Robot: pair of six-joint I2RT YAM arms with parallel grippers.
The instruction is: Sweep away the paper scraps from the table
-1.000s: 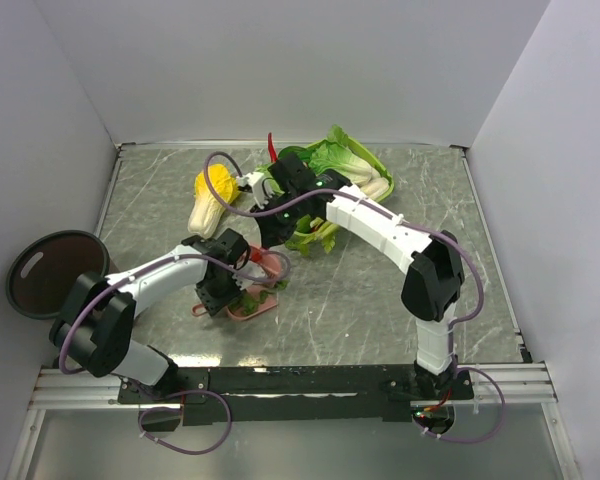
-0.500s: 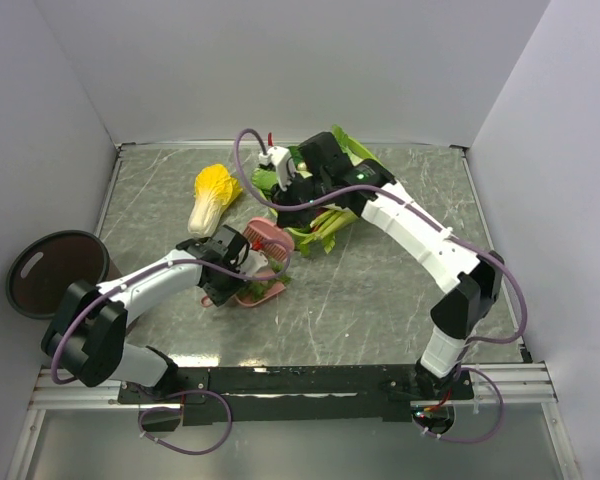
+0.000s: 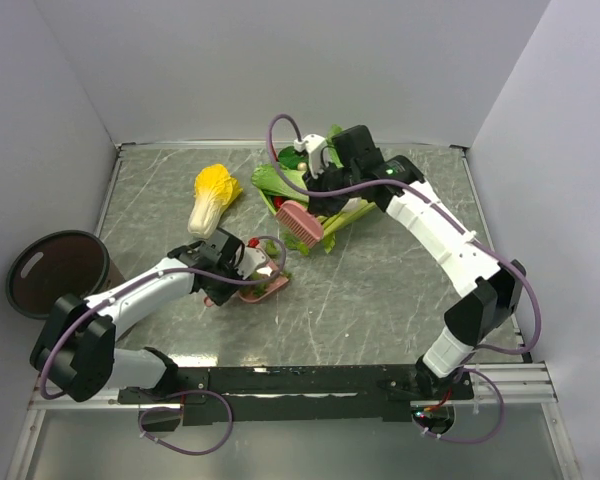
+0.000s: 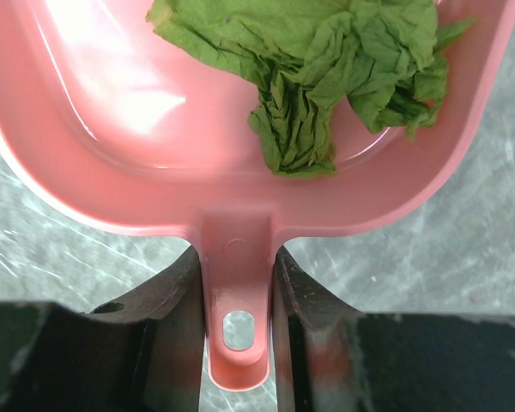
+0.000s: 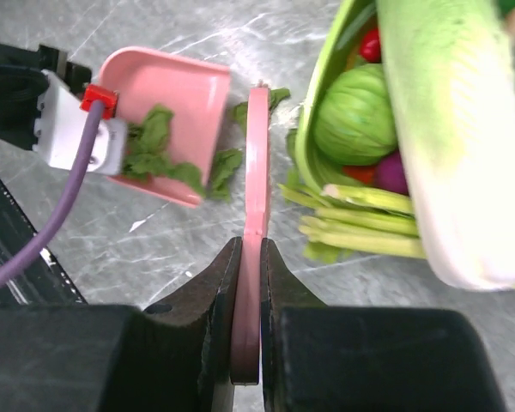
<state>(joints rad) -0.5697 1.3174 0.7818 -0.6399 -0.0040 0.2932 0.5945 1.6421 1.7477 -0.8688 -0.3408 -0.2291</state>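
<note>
A pink dustpan [image 4: 240, 172] lies on the table [image 3: 380, 290] and holds crumpled green paper scraps [image 4: 318, 69]. My left gripper [image 4: 237, 266] is shut on its handle, low at the middle left [image 3: 235, 272]. My right gripper [image 5: 249, 257] is shut on the handle of a pink brush [image 5: 257, 163], seen edge-on. From above, the brush [image 3: 300, 222] hangs over the table beside the greens, apart from the dustpan [image 3: 265, 285]. In the right wrist view the dustpan [image 5: 167, 94] carries scraps [image 5: 154, 142], and a few more scraps [image 5: 226, 165] lie at its lip.
A yellow-and-white cabbage [image 3: 212, 195] lies at the back left. A pile of greens [image 3: 330, 170] sits at the back middle, with a green bowl [image 5: 313, 94] of vegetables and a pale cabbage [image 5: 451, 129]. A round brown bin [image 3: 55, 270] stands off the table's left edge.
My right arm has lifted the brush away from the dustpan and swung back and to the right, toward the greens. The left gripper has slid the dustpan slightly away from me.
</note>
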